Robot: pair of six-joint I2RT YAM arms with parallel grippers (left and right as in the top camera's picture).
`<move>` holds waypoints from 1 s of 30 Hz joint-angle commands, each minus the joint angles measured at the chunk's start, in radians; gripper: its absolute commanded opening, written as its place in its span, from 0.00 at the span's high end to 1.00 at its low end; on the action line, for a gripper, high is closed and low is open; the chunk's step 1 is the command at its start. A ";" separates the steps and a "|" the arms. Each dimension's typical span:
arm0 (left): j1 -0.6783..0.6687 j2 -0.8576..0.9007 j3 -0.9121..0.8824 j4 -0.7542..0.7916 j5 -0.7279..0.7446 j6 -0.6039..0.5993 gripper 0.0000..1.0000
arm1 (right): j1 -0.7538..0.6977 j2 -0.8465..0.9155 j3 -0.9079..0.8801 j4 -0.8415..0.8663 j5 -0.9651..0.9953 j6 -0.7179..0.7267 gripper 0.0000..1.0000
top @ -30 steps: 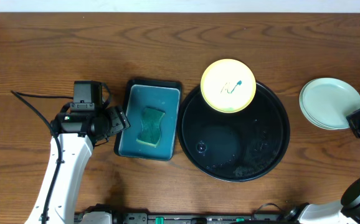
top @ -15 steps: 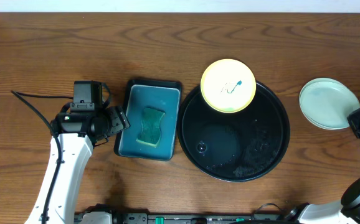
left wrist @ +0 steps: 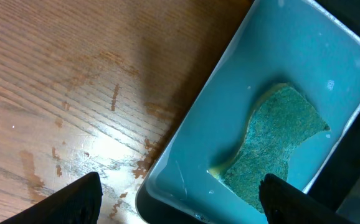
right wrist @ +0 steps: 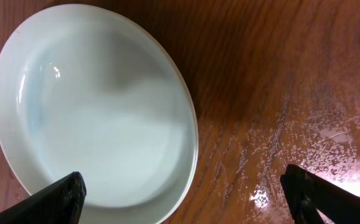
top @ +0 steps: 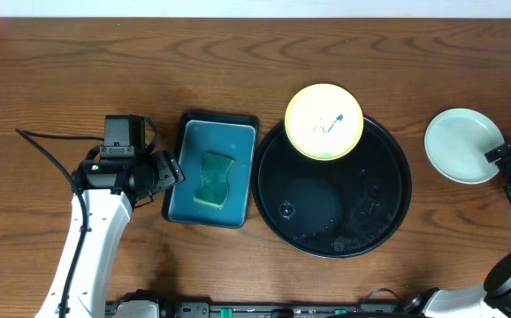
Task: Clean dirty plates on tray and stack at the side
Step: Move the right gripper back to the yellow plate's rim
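A pale yellow plate [top: 324, 121] with a small teal scribble rests on the far rim of the glossy black tray [top: 366, 221]. On the bare wood at the right lies a pale mint-white plate [top: 459, 146], flat, with a second rim showing just under it in the right wrist view [right wrist: 99, 106]. My right gripper [top: 506, 175] is at that plate's right edge, fingers wide apart [right wrist: 183, 199], open and holding nothing. My left gripper [top: 172, 171] hovers open at the left edge of the teal tray, with nothing between its fingers [left wrist: 180, 199].
A rectangular teal tray [top: 192, 205] left of the black tray holds a yellow-green sponge [top: 213, 179], also seen in the left wrist view [left wrist: 279, 143]. Water droplets lie on the black tray's floor. Wet patches shine on the wood near both grippers.
My right gripper has opened and let go of the mint-white plate, which has settled flat on the one beneath. The left arm has not moved.
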 commanded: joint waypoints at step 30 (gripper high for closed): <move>0.005 -0.006 0.000 -0.003 -0.005 -0.010 0.18 | 0.758 0.004 0.262 -0.044 -0.055 -0.309 0.20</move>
